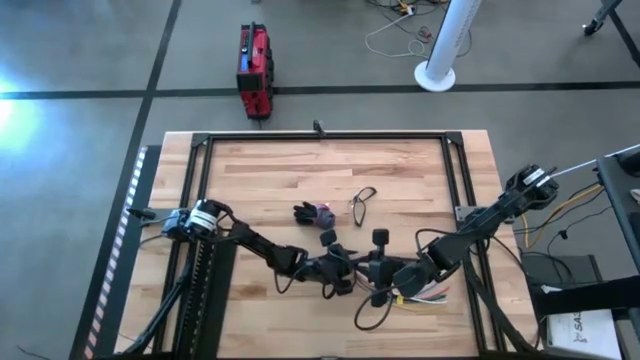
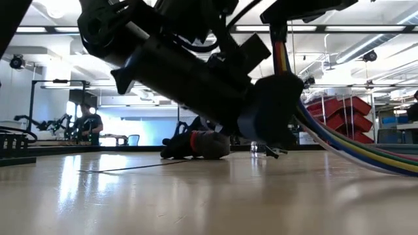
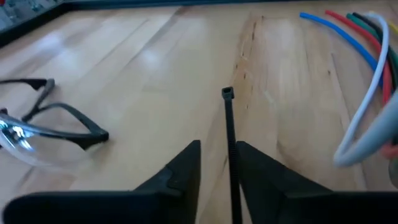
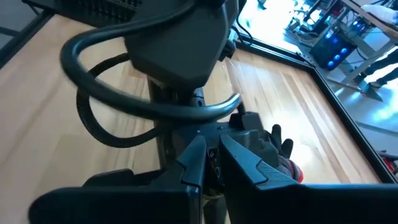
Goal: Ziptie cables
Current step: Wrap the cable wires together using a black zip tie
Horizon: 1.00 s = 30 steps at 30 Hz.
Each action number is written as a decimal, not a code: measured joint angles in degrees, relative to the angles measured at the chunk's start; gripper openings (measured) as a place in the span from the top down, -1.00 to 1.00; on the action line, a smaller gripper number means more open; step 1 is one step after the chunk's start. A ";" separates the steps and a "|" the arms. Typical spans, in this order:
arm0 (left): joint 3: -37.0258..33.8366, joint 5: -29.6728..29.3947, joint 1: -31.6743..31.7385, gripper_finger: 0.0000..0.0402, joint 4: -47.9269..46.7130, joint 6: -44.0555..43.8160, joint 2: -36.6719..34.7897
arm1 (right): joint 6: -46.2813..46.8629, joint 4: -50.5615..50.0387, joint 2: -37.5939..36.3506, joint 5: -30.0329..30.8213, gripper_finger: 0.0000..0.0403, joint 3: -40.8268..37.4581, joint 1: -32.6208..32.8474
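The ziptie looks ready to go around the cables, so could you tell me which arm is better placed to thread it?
Probably the left: its tool already stands open over the ziptie, head pointing out, with the cables lying close beside it.

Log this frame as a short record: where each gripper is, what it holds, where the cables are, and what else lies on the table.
left gripper: front centre of table, open over ziptie
right gripper: close against left arm's wrist, fingers nearly closed, nothing seen held
cables: beside the left gripper, ungripped
other items: safety glasses, gloves
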 joint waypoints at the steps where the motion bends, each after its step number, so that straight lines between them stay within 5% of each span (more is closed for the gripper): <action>1: 0.00 -0.01 0.00 0.47 0.00 0.11 -0.12 | 0.00 0.05 0.00 -0.02 0.91 0.00 -0.07; 9: 0.00 -0.01 0.00 0.09 -3.26 0.21 -0.26 | 0.37 -0.01 0.02 -0.04 0.90 0.00 -0.60; 14: 0.00 -0.14 0.00 -0.03 -16.34 -0.70 -5.92 | 2.26 0.01 0.04 -0.14 0.92 -0.03 -1.13; 23: 0.02 -0.16 -2.57 0.06 -55.21 -11.19 -26.79 | 1.41 14.47 0.33 -2.95 0.92 -3.32 -3.83; 30: -1.74 -2.05 -9.10 0.19 -61.10 -18.25 -33.57 | -1.83 25.01 8.06 -8.91 0.92 -2.95 -7.53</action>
